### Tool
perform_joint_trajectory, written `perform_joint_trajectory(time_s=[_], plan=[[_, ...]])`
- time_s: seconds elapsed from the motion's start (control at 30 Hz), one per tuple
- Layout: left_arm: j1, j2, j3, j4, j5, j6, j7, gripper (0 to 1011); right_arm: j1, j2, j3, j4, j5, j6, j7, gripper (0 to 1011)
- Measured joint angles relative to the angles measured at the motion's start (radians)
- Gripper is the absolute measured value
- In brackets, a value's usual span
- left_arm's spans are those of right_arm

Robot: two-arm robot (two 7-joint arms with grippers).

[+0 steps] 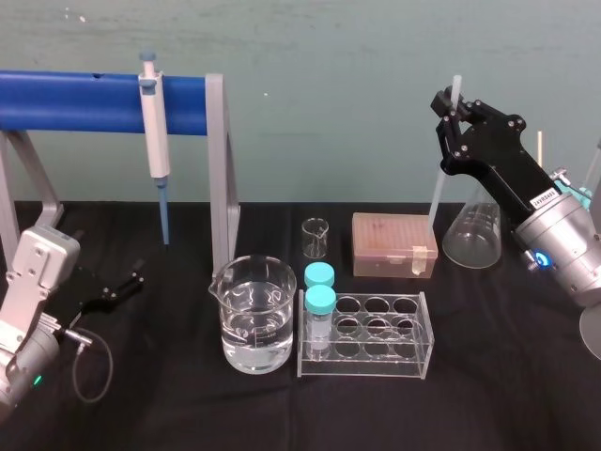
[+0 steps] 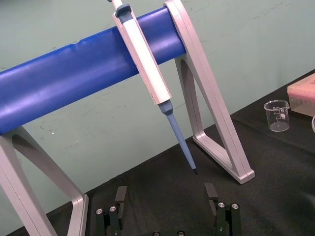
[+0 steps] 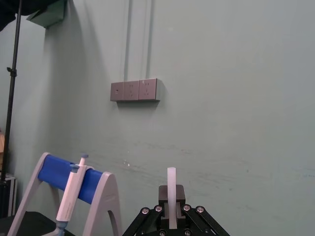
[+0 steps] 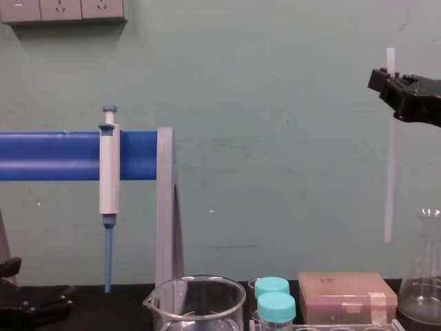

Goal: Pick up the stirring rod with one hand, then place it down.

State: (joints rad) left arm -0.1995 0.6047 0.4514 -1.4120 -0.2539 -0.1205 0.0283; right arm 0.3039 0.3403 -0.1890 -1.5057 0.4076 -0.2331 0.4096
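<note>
Stirring rod [image 1: 439, 183] stood upright, clamped in the right gripper [image 1: 455, 111], clear of the table [image 1: 507, 376] at far right; pick-up judged done, gentle lowering due next; left gripper [image 1: 127, 282] sat parked near left, fingers apart.

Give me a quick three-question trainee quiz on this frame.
1. True or false: the stirring rod lies flat on the table.
2. The right gripper is: A open, B shut on the rod, C resting on the table.
3. How many teal-capped vials stand in the rack?
Key: 1 false, it is held upright in the air. 2 B. 3 two. For reference, the left gripper sits open, low at the table's left.
</note>
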Motion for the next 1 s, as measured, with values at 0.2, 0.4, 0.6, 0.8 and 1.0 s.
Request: perform_joint_trajectory(time_s=[0.2, 0.4, 0.6, 0.8, 1.0], plan=[[0.000, 0.000, 0.000, 0.000, 0.000, 0.000, 0.000, 1000, -0.001, -0.004, -0.002, 0.002, -0.002, 0.007, 0.003, 72], [0.000, 0.000, 0.000, 0.000, 0.000, 0.000, 0.000, 1000, -0.002, -0.007, -0.004, 0.003, -0.002, 0.013, 0.006, 72], [0.000, 0.000, 0.000, 0.000, 0.000, 0.000, 0.000, 1000, -0.004, -0.007, -0.008, 0.003, -0.001, 0.019, 0.009, 72], [0.000, 0.000, 0.000, 0.000, 0.000, 0.000, 0.000, 1000, -0.008, -0.005, -0.008, -0.001, 0.000, 0.021, 0.011, 72], [0.000, 0.000, 0.000, 0.000, 0.000, 0.000, 0.000, 1000, -0.012, -0.002, -0.007, -0.007, 0.001, 0.023, 0.010, 72]])
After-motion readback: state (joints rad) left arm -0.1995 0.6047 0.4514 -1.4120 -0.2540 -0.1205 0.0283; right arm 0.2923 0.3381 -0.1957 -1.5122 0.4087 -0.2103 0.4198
